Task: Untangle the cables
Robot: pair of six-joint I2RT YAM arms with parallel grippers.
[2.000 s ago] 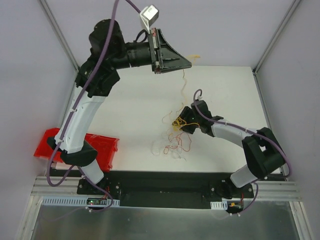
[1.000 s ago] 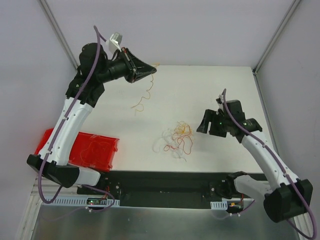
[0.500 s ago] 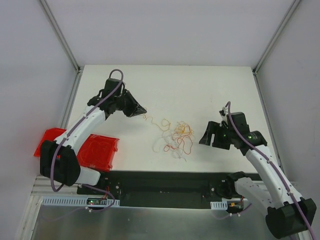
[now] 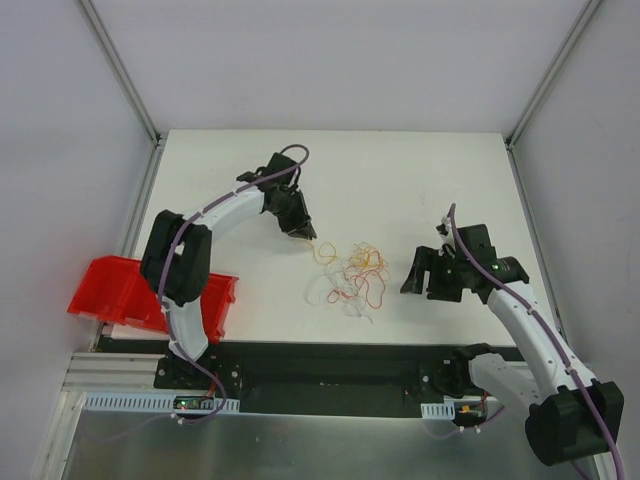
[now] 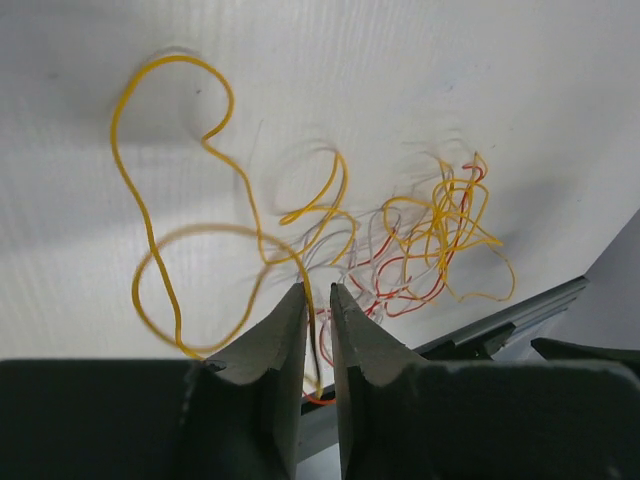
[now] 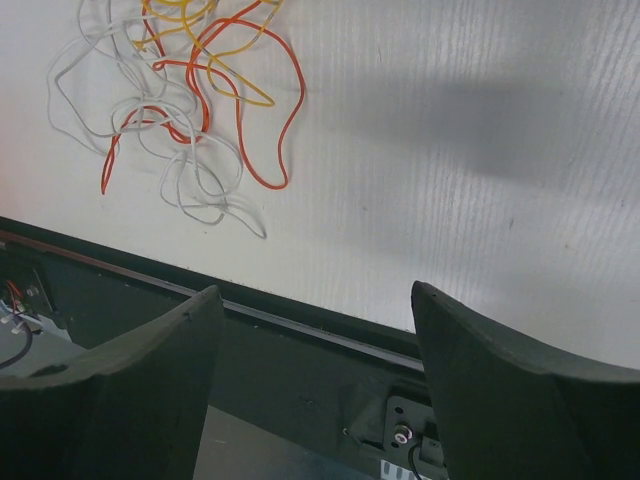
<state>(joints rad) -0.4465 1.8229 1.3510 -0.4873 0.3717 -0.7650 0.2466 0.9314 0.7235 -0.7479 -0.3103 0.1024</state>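
The cables form a loose, flat tangle of thin red, yellow and whitish strands; one yellow strand loops out leftward.

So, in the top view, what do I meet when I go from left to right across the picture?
First the red bin, then the left gripper, then the cables, and last the right gripper.

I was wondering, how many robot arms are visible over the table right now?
2. The left arm reaches the cables from the left, a yellow strand between its nearly closed jaws; the right arm sits right of them, jaws wide open.
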